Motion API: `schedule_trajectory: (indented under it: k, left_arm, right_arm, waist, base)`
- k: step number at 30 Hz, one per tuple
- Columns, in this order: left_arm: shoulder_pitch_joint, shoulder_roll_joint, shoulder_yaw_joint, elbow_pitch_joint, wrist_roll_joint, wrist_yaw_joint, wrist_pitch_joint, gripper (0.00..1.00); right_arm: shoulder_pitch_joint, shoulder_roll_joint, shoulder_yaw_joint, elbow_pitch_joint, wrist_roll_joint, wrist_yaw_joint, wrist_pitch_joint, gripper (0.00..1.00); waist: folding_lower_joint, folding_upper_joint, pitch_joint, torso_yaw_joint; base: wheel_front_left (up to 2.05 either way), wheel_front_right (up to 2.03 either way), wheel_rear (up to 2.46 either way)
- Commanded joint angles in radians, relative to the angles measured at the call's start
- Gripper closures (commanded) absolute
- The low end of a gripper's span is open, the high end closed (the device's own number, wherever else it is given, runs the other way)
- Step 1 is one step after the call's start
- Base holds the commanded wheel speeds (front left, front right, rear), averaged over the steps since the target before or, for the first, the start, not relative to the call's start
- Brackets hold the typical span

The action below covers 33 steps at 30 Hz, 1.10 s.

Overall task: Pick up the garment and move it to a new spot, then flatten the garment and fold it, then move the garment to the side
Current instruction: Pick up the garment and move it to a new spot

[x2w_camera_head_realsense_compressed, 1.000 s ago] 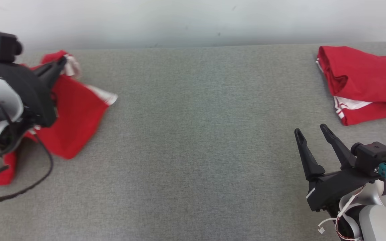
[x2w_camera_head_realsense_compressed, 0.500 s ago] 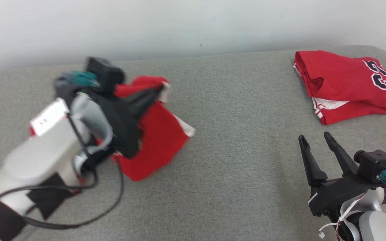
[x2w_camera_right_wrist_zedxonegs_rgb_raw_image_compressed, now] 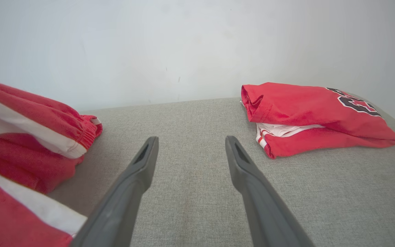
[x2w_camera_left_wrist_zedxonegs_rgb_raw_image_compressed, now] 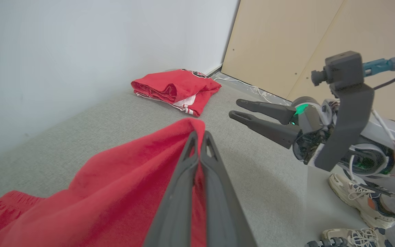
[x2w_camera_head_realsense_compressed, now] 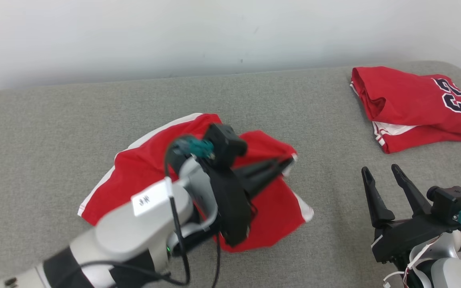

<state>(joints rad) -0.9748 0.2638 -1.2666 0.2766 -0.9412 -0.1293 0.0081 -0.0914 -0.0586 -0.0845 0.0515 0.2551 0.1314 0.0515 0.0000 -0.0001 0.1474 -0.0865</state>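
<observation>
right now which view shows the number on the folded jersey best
Head view: it looks down on the folded jersey, number nearly whole. Right wrist view catches it at a low slant; left wrist view, far off, barely.

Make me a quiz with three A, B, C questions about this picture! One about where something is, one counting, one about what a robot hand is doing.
1. Where does the folded jersey lie on the grey surface?
A. at its far right end
B. under the left arm
C. on the floor

2. How many red clothes are on the surface?
A. one
B. two
C. four

3. What is the left gripper doing?
A. standing wide open
B. pinching the striped garment
C. touching the jersey

Answers:
1 A, it sits at the head view's upper right.
2 B, the jersey plus the striped garment.
3 B, its fingers are closed together on the red cloth.
</observation>
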Motion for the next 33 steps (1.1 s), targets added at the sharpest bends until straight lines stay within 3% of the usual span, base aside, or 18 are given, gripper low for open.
schedule_trajectory:
  k: [1,11,23,24,25,26,33]
  left_arm:
    - [0.019,-0.004,-0.005,-0.006,0.016,0.000,0.004,1.00]
    - [0.177,-0.005,-0.013,-0.026,0.058,0.002,0.104,1.00]
    - [0.313,-0.075,-0.013,0.181,0.099,0.001,0.033,1.00]
    - [0.322,-0.086,-0.014,0.195,0.099,0.001,0.017,0.70]
    - [0.329,-0.095,-0.010,0.206,0.100,0.001,-0.001,0.19]
    - [0.332,-0.100,-0.002,0.214,0.097,0.005,-0.019,0.00]
    - [0.341,-0.110,0.039,0.225,0.113,0.046,-0.136,0.00]
  right_arm:
    - [0.003,0.002,-0.004,-0.003,0.008,-0.001,-0.005,0.00]
    - [0.012,0.004,-0.004,-0.002,0.002,-0.001,0.006,0.00]
    - [0.018,0.003,0.011,0.005,-0.001,-0.001,0.016,0.00]
    - [0.020,0.002,0.012,0.005,-0.001,-0.001,0.016,0.00]
    - [0.021,0.002,0.011,0.006,0.000,-0.001,0.017,0.00]
    - [0.024,0.002,0.010,0.006,0.001,-0.001,0.017,0.00]
    - [0.043,0.002,0.005,0.005,0.004,-0.001,0.020,0.00]
  waist:
    - [0.0000,0.0001,-0.001,0.004]
    - [0.0000,0.0001,-0.014,0.031]
    - [0.0000,0.0001,-0.038,0.051]
    - [0.0000,0.0001,-0.041,0.052]
    - [0.0000,0.0001,-0.045,0.054]
    - [0.0000,0.0001,-0.048,0.056]
    - [0.0000,0.0001,-0.070,0.073]
  base:
    - [0.00,0.00,0.00]
    - [0.00,0.00,0.00]
    - [0.00,0.00,0.00]
    - [0.00,0.00,0.00]
    - [0.00,0.00,0.00]
    - [0.00,0.00,0.00]
    - [0.00,0.00,0.00]
